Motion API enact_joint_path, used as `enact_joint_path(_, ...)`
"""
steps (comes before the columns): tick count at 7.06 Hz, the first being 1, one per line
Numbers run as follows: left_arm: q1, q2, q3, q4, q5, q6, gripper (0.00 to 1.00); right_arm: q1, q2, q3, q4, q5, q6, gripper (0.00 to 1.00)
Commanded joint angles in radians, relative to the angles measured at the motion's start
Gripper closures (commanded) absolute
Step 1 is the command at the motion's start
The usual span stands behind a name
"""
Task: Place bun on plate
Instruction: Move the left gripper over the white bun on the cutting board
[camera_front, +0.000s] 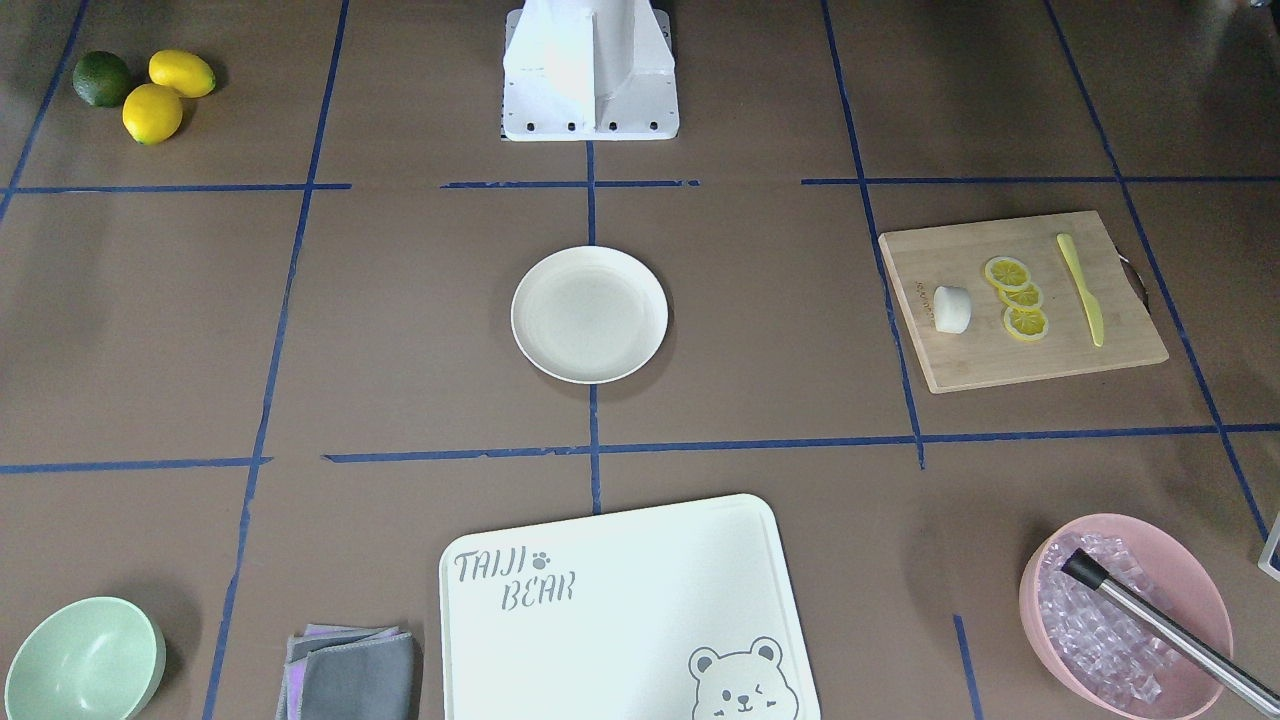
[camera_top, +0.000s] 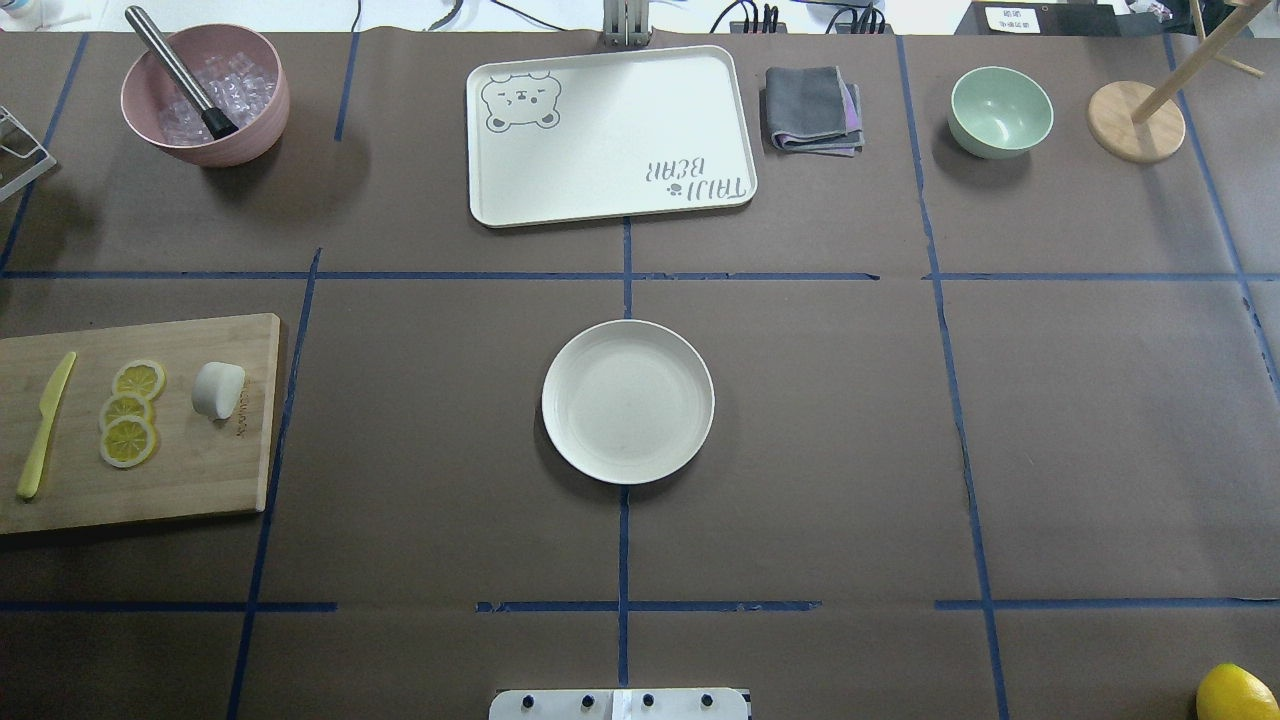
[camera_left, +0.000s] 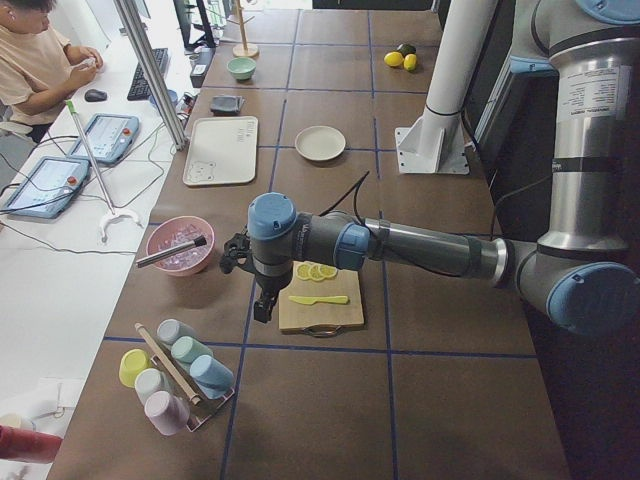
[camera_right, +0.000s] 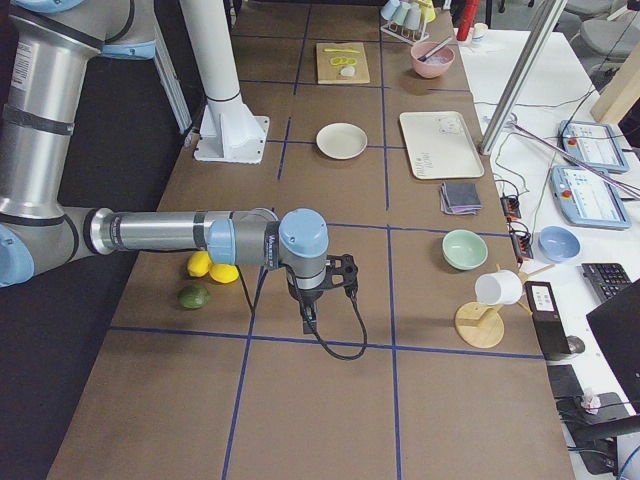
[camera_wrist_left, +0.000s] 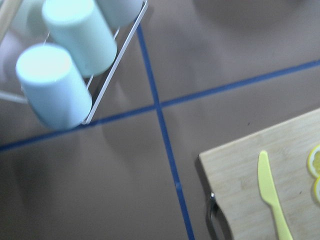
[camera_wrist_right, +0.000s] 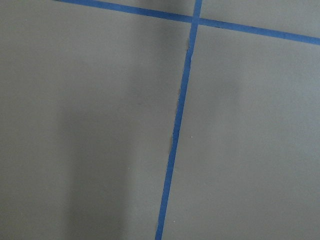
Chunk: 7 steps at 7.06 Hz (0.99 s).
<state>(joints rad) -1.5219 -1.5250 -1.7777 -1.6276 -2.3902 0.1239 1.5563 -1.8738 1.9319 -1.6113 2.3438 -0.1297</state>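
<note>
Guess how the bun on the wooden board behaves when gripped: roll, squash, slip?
The bun looks like a stubby cylinder lying on its side, so a nudge may roll it along the wooden board. Rounded edges and a smooth white surface suggest a pinch near its ends could slip. Small, so probably light; softness cannot be told.

Bright, even light comes from above, so shadows on the brown worktop (camera_top: 400, 450) are soft. The plate (camera_top: 628, 402) has a thin dark shadow along its near edge, and the pink bowl (camera_top: 268, 110) has a wider, diffuse one. The white bear-printed board (camera_front: 620, 600) looks slightly overexposed. In the left wrist view the cups (camera_wrist_left: 52, 85) are blurred. The right wrist view shows a faint, wide shadow.
</note>
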Motion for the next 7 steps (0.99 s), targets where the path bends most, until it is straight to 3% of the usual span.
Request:
enact_joint_path(1, 0.183, -0.01, -0.014, -0.07, -0.131, -0.153, 0.0, 0.001, 0.004, -0.002, 0.001, 0.014, 0.004, 0.0)
enact_joint_path(3, 0.36, -0.049, -0.043, -0.169, -0.025, -0.516, 0.0, 0.001, 0.004, -0.002, 0.001, 0.015, 0.004, 0.0)
enact_joint_path(5, 0.576, -0.09, -0.04, -0.299, 0.2, -0.83, 0.0, 0.001, 0.004, -0.002, 0.002, 0.014, 0.001, 0.0)
enact_joint_path(7, 0.708, -0.13, -0.007, -0.304, 0.291, -0.905, 0.0, 0.001, 0.005, -0.002, 0.002, 0.014, 0.002, 0.0)
